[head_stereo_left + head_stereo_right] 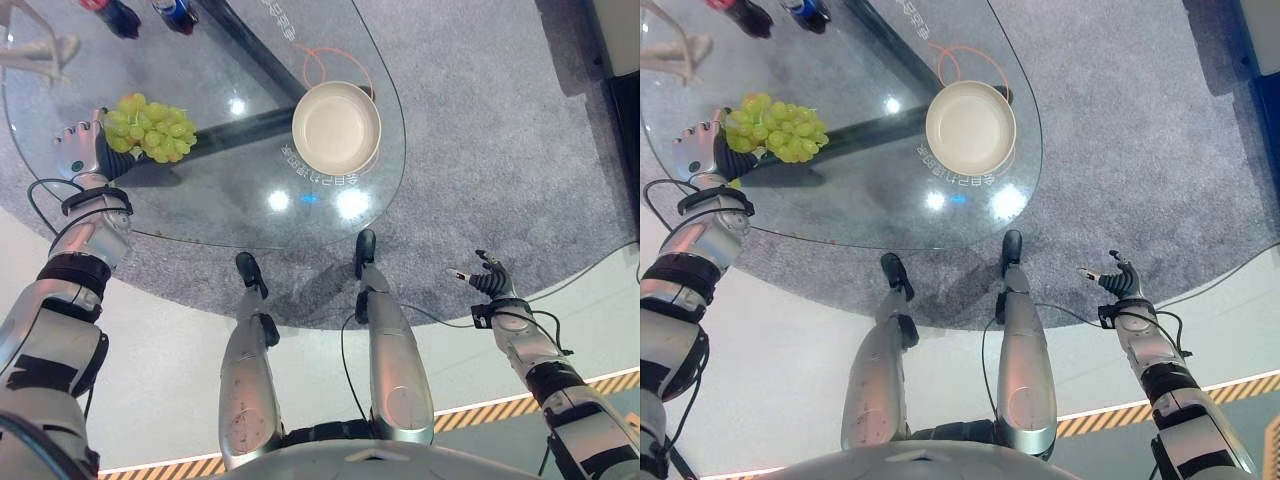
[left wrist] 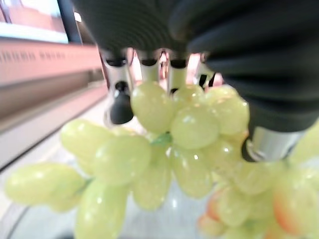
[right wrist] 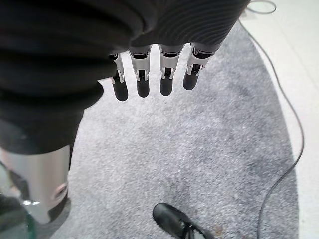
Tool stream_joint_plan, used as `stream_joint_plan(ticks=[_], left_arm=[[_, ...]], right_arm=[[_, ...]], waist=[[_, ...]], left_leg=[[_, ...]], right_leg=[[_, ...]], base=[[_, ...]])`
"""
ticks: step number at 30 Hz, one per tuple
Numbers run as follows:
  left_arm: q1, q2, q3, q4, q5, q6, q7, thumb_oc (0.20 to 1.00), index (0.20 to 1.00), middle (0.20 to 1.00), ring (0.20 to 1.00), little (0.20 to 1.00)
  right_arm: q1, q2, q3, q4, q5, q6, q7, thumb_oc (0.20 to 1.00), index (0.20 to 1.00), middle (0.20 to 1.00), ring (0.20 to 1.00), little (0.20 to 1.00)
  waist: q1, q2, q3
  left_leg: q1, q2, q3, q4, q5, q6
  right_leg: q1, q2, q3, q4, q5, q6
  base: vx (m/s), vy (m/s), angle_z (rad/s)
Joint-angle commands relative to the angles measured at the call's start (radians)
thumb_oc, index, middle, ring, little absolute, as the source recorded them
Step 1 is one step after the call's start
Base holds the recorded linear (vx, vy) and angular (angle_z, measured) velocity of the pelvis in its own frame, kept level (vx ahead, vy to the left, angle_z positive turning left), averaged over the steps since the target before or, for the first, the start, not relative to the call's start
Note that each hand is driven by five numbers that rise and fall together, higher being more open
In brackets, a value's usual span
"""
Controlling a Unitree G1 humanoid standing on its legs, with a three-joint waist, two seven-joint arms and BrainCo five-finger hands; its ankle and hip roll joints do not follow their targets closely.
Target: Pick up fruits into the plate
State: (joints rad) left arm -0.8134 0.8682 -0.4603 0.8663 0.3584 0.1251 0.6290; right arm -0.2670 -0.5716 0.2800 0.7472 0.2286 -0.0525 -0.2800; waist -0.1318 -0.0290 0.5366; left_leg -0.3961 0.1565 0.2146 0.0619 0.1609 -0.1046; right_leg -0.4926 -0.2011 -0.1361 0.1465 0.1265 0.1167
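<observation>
A bunch of green grapes (image 1: 150, 128) is at the left side of the round glass table (image 1: 210, 215). My left hand (image 1: 82, 146) reaches in from the table's left edge and is shut on the bunch; in the left wrist view the grapes (image 2: 169, 144) sit right under the palm, between the fingers (image 2: 120, 102) and the thumb (image 2: 264, 142). An empty cream plate (image 1: 336, 128) rests on the table's right part, well apart from the grapes. My right hand (image 1: 487, 278) hangs open, away from the table, low on the right over the grey carpet, and holds nothing.
Two dark bottles (image 1: 118, 16) (image 1: 178, 12) stand at the table's far edge. A dark beam of the table's base (image 1: 250, 125) shows through the glass between the grapes and the plate. An orange ring (image 1: 322, 62) lies beyond the plate.
</observation>
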Motion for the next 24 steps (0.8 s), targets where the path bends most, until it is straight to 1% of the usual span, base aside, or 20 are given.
stream_joint_plan(ticks=[1,4,6,7,12,14,17,19,22,24], left_arm=[[-0.012,0.065,0.090,-0.035,0.070,-0.008,0.080,0.200,0.200,0.200,0.200,0.200],[-0.011,0.075,0.100,-0.055,0.090,-0.008,0.090,0.200,0.200,0.200,0.200,0.200],[-0.013,0.084,0.100,-0.059,0.095,-0.020,0.100,0.200,0.200,0.200,0.200,0.200],[-0.008,0.092,0.108,-0.076,0.102,-0.032,0.109,0.200,0.200,0.200,0.200,0.200],[0.004,0.115,0.115,-0.128,0.114,-0.046,0.119,0.200,0.200,0.200,0.200,0.200],[0.008,0.123,0.119,-0.134,0.133,-0.059,0.109,0.200,0.200,0.200,0.200,0.200],[0.015,0.129,0.122,-0.139,0.147,-0.081,0.119,0.200,0.200,0.200,0.200,0.200],[0.023,0.135,0.121,-0.157,0.153,-0.093,0.125,0.200,0.200,0.200,0.200,0.200],[0.038,0.150,0.119,-0.196,0.163,-0.101,0.127,0.200,0.200,0.200,0.200,0.200],[0.067,0.171,0.123,-0.246,0.183,-0.127,0.124,0.200,0.200,0.200,0.200,0.200]], right_arm=[[0.071,-0.036,-0.041,-0.053,-0.026,-0.056,-0.011,1.000,1.000,1.000,1.000,1.000],[0.076,-0.036,-0.042,-0.078,-0.038,-0.057,-0.009,1.000,1.000,1.000,1.000,1.000],[0.076,-0.038,-0.041,-0.084,-0.034,-0.065,-0.005,1.000,1.000,1.000,1.000,1.000],[0.080,-0.040,-0.042,-0.110,-0.034,-0.084,0.002,1.000,1.000,1.000,1.000,1.000],[0.095,-0.045,-0.037,-0.217,-0.054,-0.113,0.011,1.000,1.000,1.000,1.000,1.000],[0.095,-0.048,-0.043,-0.242,-0.065,-0.126,0.011,1.000,1.000,1.000,1.000,1.000],[0.081,-0.057,-0.048,-0.258,-0.061,-0.133,0.016,1.000,1.000,1.000,1.000,1.000],[0.075,-0.062,-0.051,-0.280,-0.063,-0.142,0.034,1.000,1.000,1.000,1.000,1.000],[0.078,-0.066,-0.057,-0.337,-0.053,-0.151,0.107,1.000,1.000,1.000,1.000,1.000],[0.089,-0.071,-0.054,-0.414,-0.050,-0.150,0.188,1.000,1.000,1.000,1.000,1.000]], waist=[[-0.012,0.028,-0.017],[-0.013,0.030,-0.017],[-0.012,0.030,-0.017],[-0.012,0.031,-0.017],[-0.014,0.029,-0.017],[-0.013,0.030,-0.031],[-0.010,0.032,-0.042],[-0.010,0.035,-0.049],[-0.011,0.038,-0.061],[-0.008,0.037,-0.076]], left_leg=[[-0.024,-0.076,0.024,0.115,-0.143,0.011],[-0.001,-0.076,0.025,0.111,-0.146,0.011],[0.010,-0.076,0.027,0.109,-0.147,0.011],[0.025,-0.075,0.027,0.104,-0.147,0.012],[0.067,-0.073,0.030,0.093,-0.149,0.011],[0.090,-0.067,0.035,0.087,-0.152,0.010],[0.104,-0.061,0.037,0.085,-0.153,0.008],[0.114,-0.061,0.036,0.081,-0.153,0.007],[0.130,-0.062,0.034,0.068,-0.147,0.007],[0.160,-0.063,0.030,0.056,-0.145,0.007]], right_leg=[[0.024,0.044,-0.043,0.061,-0.111,-0.010],[0.047,0.039,-0.044,0.057,-0.112,-0.008],[0.059,0.037,-0.045,0.053,-0.112,-0.007],[0.071,0.036,-0.046,0.051,-0.113,-0.007],[0.115,0.034,-0.047,0.042,-0.118,-0.004],[0.138,0.030,-0.054,0.040,-0.124,-0.002],[0.157,0.027,-0.060,0.034,-0.126,-0.001],[0.168,0.027,-0.060,0.029,-0.126,-0.001],[0.184,0.030,-0.055,0.016,-0.121,-0.002],[0.221,0.031,-0.058,0.003,-0.124,-0.001]], base=[[0.00,0.000,0.00],[0.02,0.014,0.04],[0.00,0.000,0.00],[0.00,0.000,0.00],[0.01,-0.001,0.00],[0.05,-0.008,0.01],[0.02,-0.005,0.00],[0.02,0.002,0.00],[0.00,0.000,0.00],[0.02,-0.009,0.00]])
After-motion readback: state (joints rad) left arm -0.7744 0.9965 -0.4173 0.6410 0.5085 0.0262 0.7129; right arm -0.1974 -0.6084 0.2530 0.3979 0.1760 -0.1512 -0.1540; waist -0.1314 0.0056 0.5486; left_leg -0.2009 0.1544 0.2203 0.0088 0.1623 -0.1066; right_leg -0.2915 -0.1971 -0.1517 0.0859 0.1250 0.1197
